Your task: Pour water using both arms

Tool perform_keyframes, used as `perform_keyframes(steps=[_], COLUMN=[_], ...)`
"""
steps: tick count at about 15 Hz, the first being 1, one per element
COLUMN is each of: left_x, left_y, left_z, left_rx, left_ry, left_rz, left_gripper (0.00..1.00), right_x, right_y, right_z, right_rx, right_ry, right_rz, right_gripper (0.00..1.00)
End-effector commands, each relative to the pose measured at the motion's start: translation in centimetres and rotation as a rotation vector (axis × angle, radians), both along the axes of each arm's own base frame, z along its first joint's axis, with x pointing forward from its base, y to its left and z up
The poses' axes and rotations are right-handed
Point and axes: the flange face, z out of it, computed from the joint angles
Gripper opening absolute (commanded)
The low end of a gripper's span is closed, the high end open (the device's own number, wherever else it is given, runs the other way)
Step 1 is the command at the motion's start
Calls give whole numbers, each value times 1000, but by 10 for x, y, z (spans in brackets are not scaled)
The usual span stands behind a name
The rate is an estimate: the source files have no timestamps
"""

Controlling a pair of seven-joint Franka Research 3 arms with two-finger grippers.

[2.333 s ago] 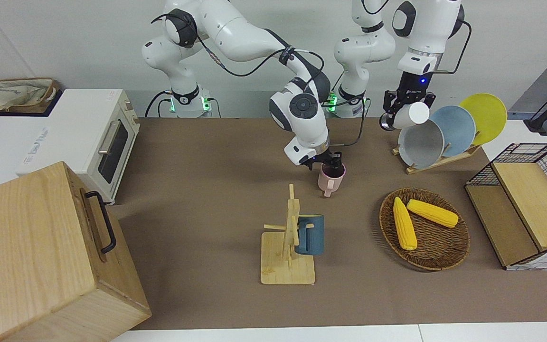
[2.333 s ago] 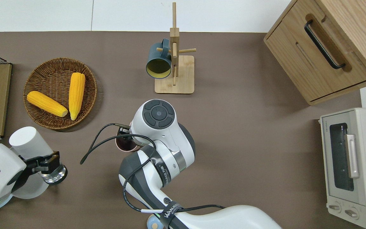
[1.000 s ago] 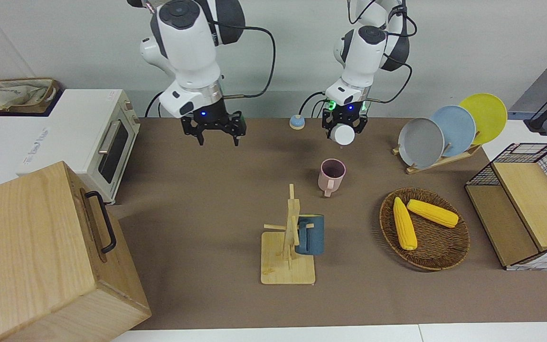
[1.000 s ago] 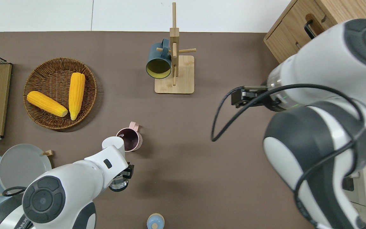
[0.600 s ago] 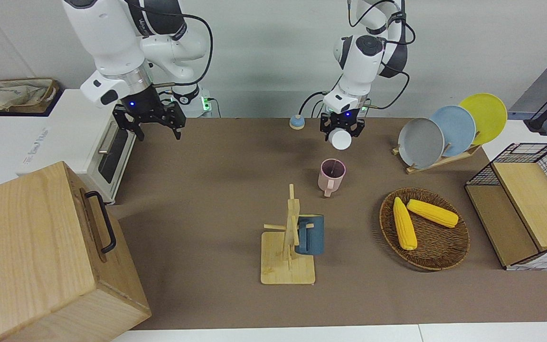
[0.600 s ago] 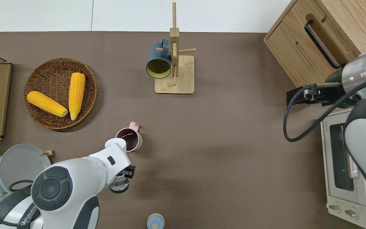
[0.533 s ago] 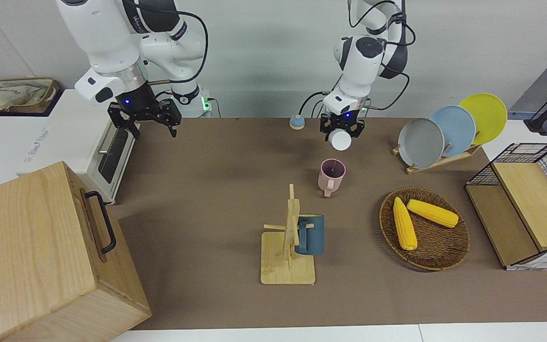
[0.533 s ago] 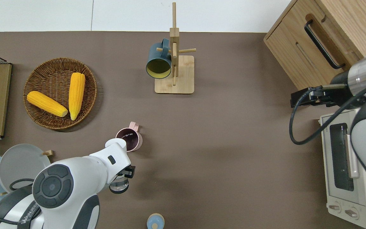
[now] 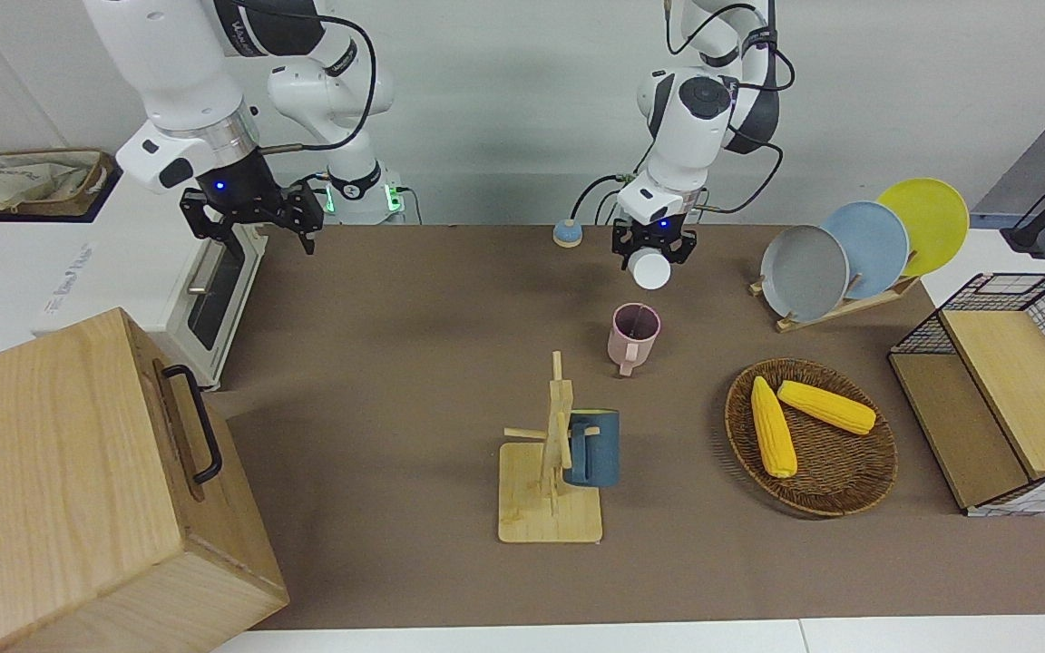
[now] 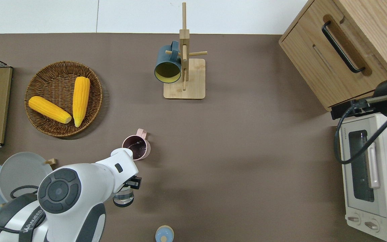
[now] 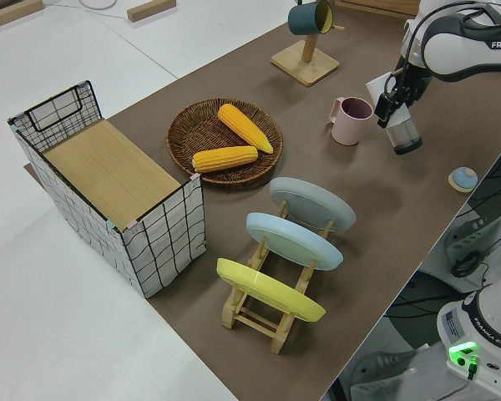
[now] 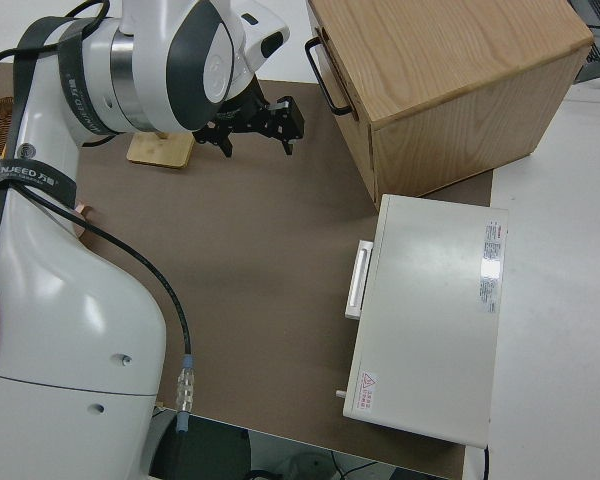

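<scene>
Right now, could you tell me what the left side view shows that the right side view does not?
Only the left side view shows the left gripper tilting a clear bottle toward the pink mug, plus the wicker basket. Only the right side view shows the open right gripper, the white toaster oven and the wooden cabinet. Both share the brown table mat.
</scene>
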Motion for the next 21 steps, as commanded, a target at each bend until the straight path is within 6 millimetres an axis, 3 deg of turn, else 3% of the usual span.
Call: perform_keyframes(steps=[1,6,12,21], left_x=[3,16,16,13], left_y=[0,4,2,1], left_z=[15,22,20,23], left_rx=[21,48,61,64], left_ry=[21,101,103,102], left_rz=[-1,1,10,12], left_gripper=[0,0,0,0], right_x=[-9,-8,-8,-8], right_y=[-9,-7,6,6], right_z=[0,8,8,8], right_rx=[4,5,7,7], right_ry=[15,-7,-7,-7], right_rz=[11,12,37,37], right_gripper=[992,992,992,992])
